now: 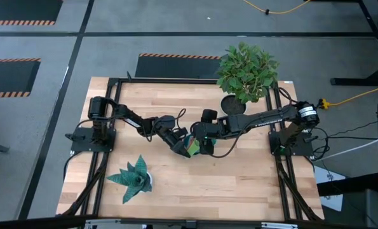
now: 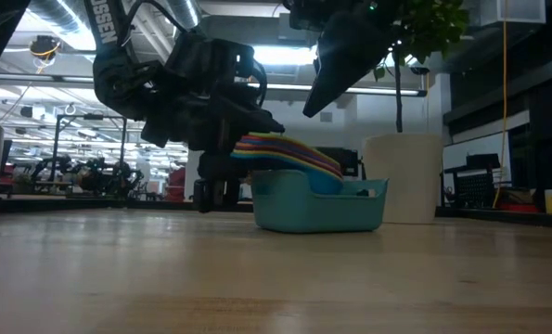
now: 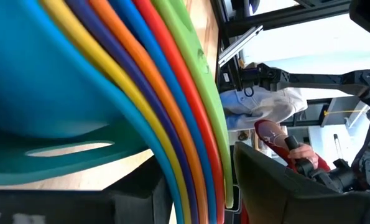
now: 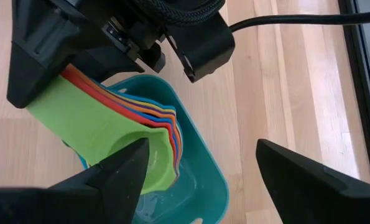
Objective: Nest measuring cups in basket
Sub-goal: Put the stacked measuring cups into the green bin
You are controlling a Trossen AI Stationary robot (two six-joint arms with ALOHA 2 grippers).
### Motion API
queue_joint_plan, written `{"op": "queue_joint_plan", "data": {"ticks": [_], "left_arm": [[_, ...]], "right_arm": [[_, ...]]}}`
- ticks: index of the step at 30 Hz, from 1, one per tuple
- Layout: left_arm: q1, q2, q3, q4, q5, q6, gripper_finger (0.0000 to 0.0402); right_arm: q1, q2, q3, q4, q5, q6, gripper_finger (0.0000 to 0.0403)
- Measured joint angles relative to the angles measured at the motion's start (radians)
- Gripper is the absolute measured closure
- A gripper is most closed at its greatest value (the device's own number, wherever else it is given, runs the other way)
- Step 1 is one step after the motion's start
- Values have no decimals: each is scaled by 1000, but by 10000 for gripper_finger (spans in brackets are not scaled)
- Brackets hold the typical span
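Note:
The measuring cups (image 4: 119, 134) are nested in one stack, green on top, with red, blue, orange, dark blue and yellow edges beneath. Their bowls sit in the teal basket (image 2: 317, 211), which stands on the table's middle. The stacked handles (image 2: 276, 148) slant up and out over the basket's rim toward the table's left. My left gripper (image 2: 224, 158) is shut on those handles. My right gripper (image 4: 197, 180) hangs open above the basket (image 4: 203, 162), touching nothing, its fingers pointing down on either side of the stack. My left gripper pinches the cups' stacked handles (image 3: 194, 155) between its two fingers, near their free ends, taking all the layers together. It comes from the table's left side, slanting down. The stack is tilted, with its bowls resting in the basket and its handles raised over the rim.
A tall leafy plant (image 1: 247, 71) stands at the table's far right, in a pale round pot (image 1: 230, 103). A teal succulent in a white pot (image 1: 135, 178) stands near the left front. A person (image 3: 278, 134) shows beyond the table in the left wrist view.

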Motion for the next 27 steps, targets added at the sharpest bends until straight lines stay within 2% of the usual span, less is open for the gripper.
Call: {"op": "queue_joint_plan", "data": {"ticks": [5, 17, 27], "left_arm": [[4, 0, 0, 0, 28, 2, 252], [4, -1, -1, 2, -78, 2, 252], [4, -1, -1, 2, -85, 2, 252]], "right_arm": [[0, 0, 0, 0, 0, 0, 103], [0, 0, 0, 1, 0, 1, 103], [0, 0, 0, 2, 0, -2, 103]]}}
